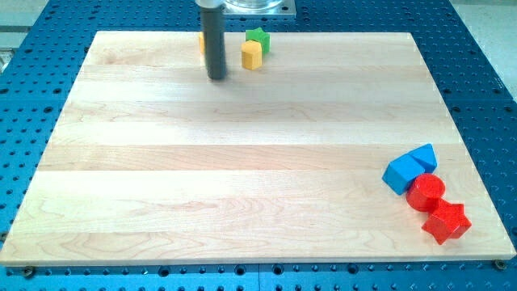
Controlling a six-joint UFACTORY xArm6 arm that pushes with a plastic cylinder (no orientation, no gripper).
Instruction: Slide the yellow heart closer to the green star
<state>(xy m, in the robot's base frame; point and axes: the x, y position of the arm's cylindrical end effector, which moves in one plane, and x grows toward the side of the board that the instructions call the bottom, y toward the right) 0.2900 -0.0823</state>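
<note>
Resting on a pale wooden board [242, 162] with lengthwise plank seams, my tip [216, 78] sits near the view's top edge, left of centre. No jaws here, just a straight dark rod, so nothing to spread or pinch. The board lies on a blue perforated table [485, 97] with a regular grid of holes; a grey strip of something shows at the view's top left corner, and a metal mount plate [257, 8] is at the top centre above the board.

The yellow hexagon [252, 55] is just right of my tip, apart from it. The green star [258, 37] is touching or nearly touching the hexagon, just above and slightly right of it. A small orange-yellow block [201, 44] peeks out from behind the rod on its left; shape cannot be told.

Well apart, at the view's lower right: two blue blocks, one a cube-like shape [401, 175], the other a wedge-like shape [423, 156], side by side. Below them a red cylinder [426, 192], then a red star [446, 223] near the board's edge, all in a tight chain.
</note>
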